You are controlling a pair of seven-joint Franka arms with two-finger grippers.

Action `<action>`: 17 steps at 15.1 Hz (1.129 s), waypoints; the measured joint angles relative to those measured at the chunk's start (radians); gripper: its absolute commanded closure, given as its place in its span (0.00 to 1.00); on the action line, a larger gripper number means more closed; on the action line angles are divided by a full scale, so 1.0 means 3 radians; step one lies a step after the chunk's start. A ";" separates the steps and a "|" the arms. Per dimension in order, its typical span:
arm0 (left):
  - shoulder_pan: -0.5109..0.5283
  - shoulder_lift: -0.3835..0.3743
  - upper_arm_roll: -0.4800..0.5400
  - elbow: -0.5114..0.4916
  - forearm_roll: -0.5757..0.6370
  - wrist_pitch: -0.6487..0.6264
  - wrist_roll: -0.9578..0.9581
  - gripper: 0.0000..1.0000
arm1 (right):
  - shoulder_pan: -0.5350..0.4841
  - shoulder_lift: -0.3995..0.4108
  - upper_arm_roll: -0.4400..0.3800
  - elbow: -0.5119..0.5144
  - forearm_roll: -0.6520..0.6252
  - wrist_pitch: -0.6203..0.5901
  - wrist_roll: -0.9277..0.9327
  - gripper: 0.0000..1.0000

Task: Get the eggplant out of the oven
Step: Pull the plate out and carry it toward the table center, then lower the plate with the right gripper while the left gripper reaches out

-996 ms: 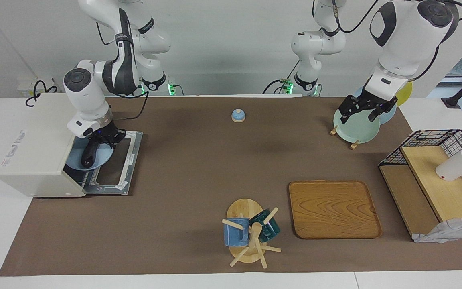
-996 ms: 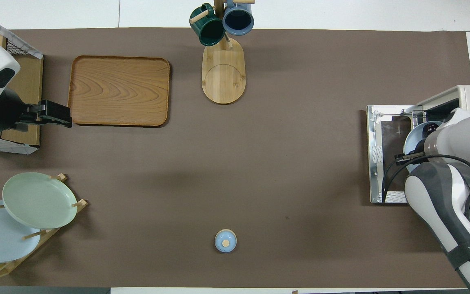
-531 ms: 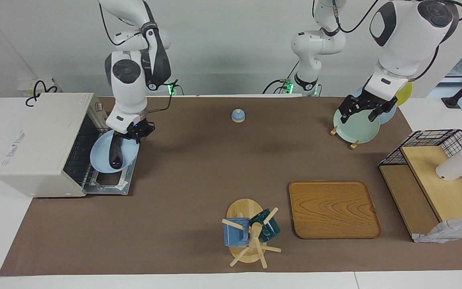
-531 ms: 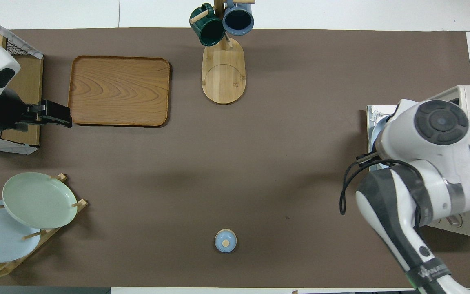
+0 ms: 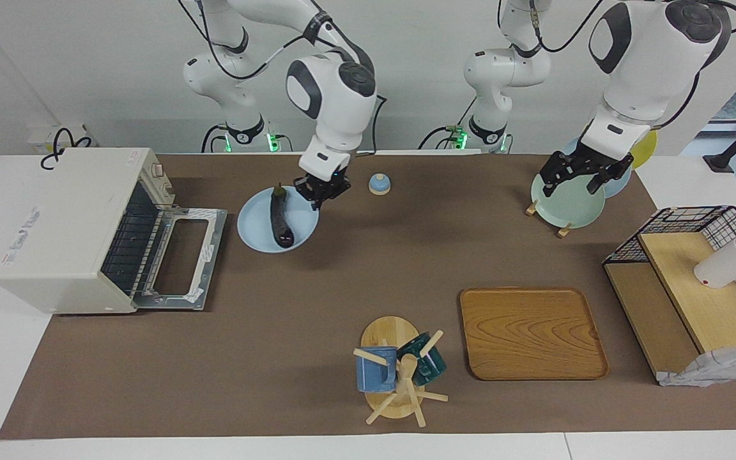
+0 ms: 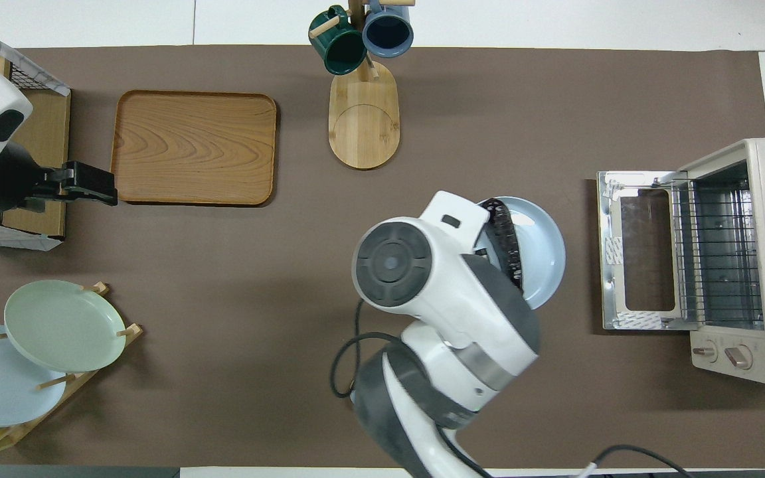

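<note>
The dark purple eggplant (image 5: 280, 218) (image 6: 507, 242) lies on a light blue plate (image 5: 254, 235) (image 6: 547, 249), outside the oven. My right gripper (image 5: 322, 191) is shut on the plate's rim, on the side toward the left arm's end. The plate is held up clear of the brown mat. The white oven (image 5: 68, 223) (image 6: 754, 199) stands at the right arm's end with its door (image 5: 179, 259) dropped open and its wire rack bare. My left gripper (image 5: 577, 176) (image 6: 107, 188) waits open near the black wire rack. In the overhead view the right arm's wrist hides its own gripper.
A small blue bell (image 5: 379, 184) sits beside the right gripper. A mug tree (image 5: 400, 370) and a wooden tray (image 5: 531, 332) lie farther from the robots. A stand of plates (image 5: 566, 204) and a black wire rack (image 5: 694, 281) are at the left arm's end.
My right arm has drawn the plate with the eggplant out of the oven and swung it toward the table's middle, beside the bell. The left arm has not moved.
</note>
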 measured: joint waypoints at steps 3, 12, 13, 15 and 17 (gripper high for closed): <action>0.0000 0.0000 0.0000 0.0000 0.0000 0.0061 0.0000 0.00 | 0.0333 0.0720 0.0011 0.0731 0.0122 0.0009 0.0509 1.00; 0.0000 0.0001 0.0000 0.0000 0.0000 0.0110 0.0000 0.00 | 0.0390 0.1020 0.0049 0.0508 0.0381 0.1129 0.0593 0.83; 0.0000 0.0001 0.0000 0.0000 0.0000 0.0110 0.0000 0.00 | 0.0379 0.1012 0.0048 0.0475 0.0455 0.1162 0.0595 0.67; 0.0000 0.0001 0.0000 0.0000 0.0000 0.0111 0.0000 0.00 | 0.0321 0.0994 0.0048 0.0437 0.0660 0.1242 0.0592 0.55; 0.0000 0.0001 0.0000 0.0000 0.0000 0.0111 0.0000 0.00 | 0.0274 0.0972 0.0048 0.0443 0.0691 0.1249 0.0587 0.57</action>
